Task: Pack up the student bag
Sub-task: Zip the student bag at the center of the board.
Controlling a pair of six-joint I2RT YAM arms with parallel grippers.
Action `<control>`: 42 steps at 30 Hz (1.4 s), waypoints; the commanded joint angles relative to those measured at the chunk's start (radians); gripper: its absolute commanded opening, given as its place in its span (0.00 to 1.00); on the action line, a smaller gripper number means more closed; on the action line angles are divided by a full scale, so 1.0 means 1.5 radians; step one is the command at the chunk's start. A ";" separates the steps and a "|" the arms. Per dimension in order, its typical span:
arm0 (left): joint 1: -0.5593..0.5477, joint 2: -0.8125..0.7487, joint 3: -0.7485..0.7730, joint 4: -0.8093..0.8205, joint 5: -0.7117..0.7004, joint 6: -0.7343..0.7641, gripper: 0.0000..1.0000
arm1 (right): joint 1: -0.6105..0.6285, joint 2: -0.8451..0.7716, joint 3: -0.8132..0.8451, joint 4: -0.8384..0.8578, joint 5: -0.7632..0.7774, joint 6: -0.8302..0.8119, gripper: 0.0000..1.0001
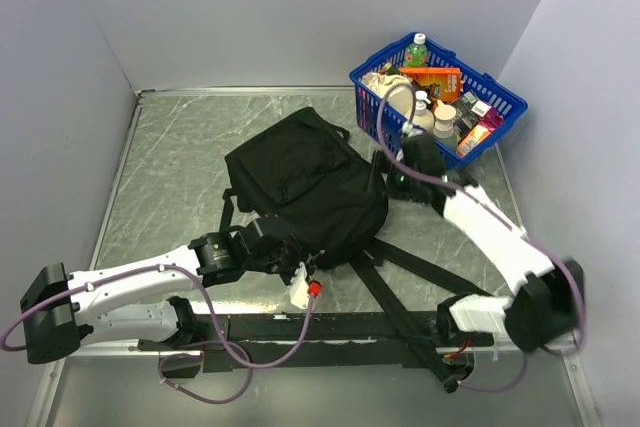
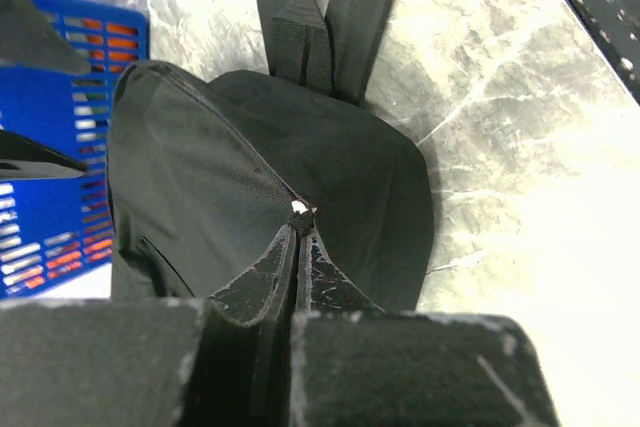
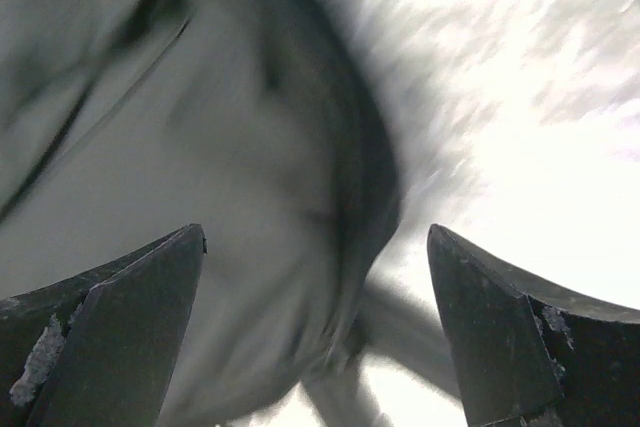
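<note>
While the student bag (image 1: 305,182) lies flat in the middle of the bench (image 1: 165,177), its straps trailing toward the arm bases, the left gripper (image 2: 300,222) is clenched on the bag's near edge at the zipper line. The right gripper (image 3: 316,237), jaws spread wide and grasping nothing, sits beside the bag's right side, between it and the blue basket (image 1: 503,119) of goods.

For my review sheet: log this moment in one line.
left pincer: shut on student bag | right pincer: open, by bag | blue basket: holds items
</note>
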 commanded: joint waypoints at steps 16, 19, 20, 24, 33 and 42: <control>0.056 -0.048 -0.003 0.041 0.016 -0.285 0.01 | 0.272 -0.490 -0.407 0.361 -0.067 -0.352 1.00; 0.056 -0.065 -0.019 0.045 0.013 -0.295 0.01 | 0.327 -0.426 -0.382 0.393 -0.061 -0.427 1.00; 0.056 -0.067 -0.022 0.044 0.014 -0.296 0.01 | 0.345 -0.379 -0.369 0.386 -0.049 -0.448 1.00; 0.057 -0.080 -0.032 0.043 0.010 -0.304 0.01 | 0.430 -0.317 -0.332 0.367 -0.035 -0.527 1.00; 0.061 -0.112 -0.056 0.057 0.006 -0.325 0.01 | 0.457 -0.277 -0.330 0.344 -0.046 -0.548 0.89; 0.062 -0.120 -0.063 0.086 0.001 -0.336 0.01 | 0.457 -0.147 -0.273 0.362 -0.084 -0.573 0.46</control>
